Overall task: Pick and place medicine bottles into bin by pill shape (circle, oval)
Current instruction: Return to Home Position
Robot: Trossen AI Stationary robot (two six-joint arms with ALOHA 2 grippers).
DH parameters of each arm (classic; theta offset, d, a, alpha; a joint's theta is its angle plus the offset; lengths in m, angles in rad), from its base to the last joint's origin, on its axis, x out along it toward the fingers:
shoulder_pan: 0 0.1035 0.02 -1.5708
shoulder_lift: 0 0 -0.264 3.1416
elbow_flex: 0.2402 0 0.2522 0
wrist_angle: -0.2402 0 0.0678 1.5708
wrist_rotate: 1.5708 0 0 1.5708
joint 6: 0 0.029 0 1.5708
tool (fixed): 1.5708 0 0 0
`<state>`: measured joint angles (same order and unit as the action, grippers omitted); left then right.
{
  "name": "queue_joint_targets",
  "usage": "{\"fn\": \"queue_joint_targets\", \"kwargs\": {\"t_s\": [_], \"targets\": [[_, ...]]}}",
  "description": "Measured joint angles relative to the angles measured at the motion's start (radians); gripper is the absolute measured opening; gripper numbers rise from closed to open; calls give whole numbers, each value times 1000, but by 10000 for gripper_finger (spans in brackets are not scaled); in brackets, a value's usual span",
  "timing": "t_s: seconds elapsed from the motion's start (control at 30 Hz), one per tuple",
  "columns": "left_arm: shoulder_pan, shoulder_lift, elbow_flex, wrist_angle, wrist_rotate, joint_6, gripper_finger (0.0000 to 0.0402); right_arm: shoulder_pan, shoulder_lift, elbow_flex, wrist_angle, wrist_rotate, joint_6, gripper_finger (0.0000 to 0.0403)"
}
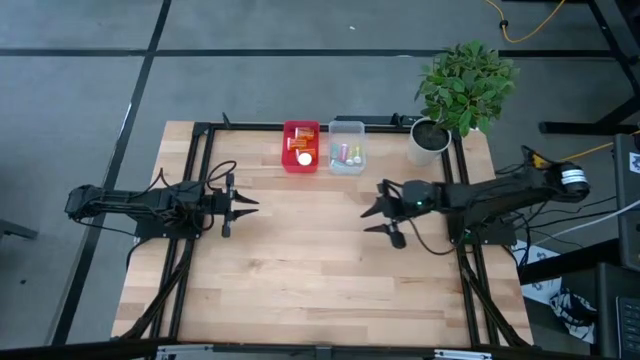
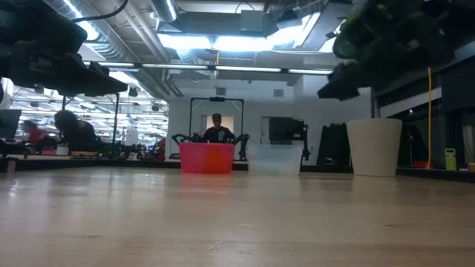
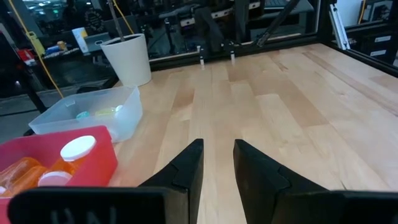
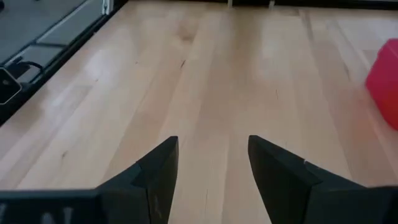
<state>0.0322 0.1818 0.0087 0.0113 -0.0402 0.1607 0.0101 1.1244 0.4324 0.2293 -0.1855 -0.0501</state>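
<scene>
Orange bottles with white caps lie in the red bin at the table's far edge; they also show in the left wrist view. Slim pale vials lie in the clear bin beside it, and in the left wrist view. My left gripper hovers open and empty over the table's left middle. My right gripper hovers open and empty over the right middle. No bottle lies on the bare tabletop in any view.
A white pot with a green plant stands at the far right corner. A black frame runs along the table's edges. People sit and stand in the room beyond the table.
</scene>
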Motion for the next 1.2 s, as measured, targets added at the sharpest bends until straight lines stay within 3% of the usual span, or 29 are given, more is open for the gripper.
{"fn": "queue_joint_targets", "kwargs": {"t_s": [0.23,0.47,0.77,0.97,1.2], "targets": [[0,0,0,0,0,0,82,28,-141,-147,80,0,40,197],[0,0,0,0,1,0,82,45,-231,-187,69,-1,27,197],[0,0,0,0,0,0,82,50,-257,-187,136,-14,125,197],[0,0,0,0,0,0,82,51,-259,-187,240,-154,180,197],[0,0,0,0,0,0,82,51,-259,-187,236,-150,208,197]]}}
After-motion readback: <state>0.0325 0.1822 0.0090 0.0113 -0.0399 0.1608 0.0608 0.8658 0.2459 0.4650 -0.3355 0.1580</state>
